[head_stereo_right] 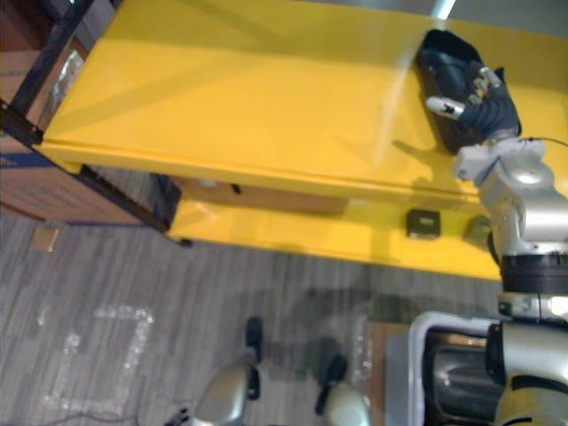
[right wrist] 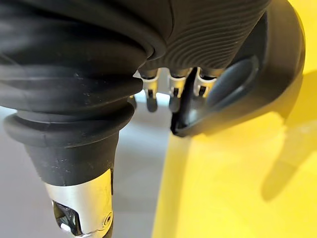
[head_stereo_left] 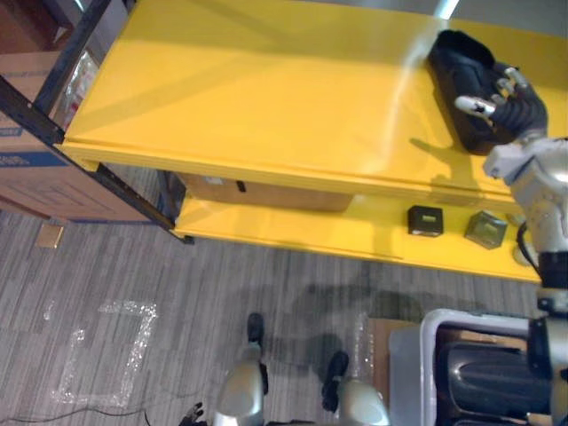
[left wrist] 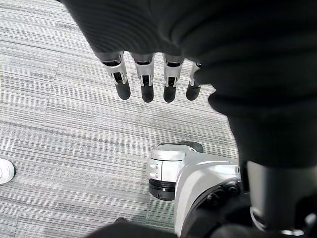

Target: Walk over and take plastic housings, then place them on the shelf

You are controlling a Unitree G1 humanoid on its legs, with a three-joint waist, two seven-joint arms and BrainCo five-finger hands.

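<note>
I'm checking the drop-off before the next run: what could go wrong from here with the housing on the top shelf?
1. The housing lies close to the shelf's far edge in the right wrist view; a push could tip it off the back.
2. The right robot hand is on its rim; pulling away could drag it across the glossy top.
The left robot hand hangs open over the floor.
</note>
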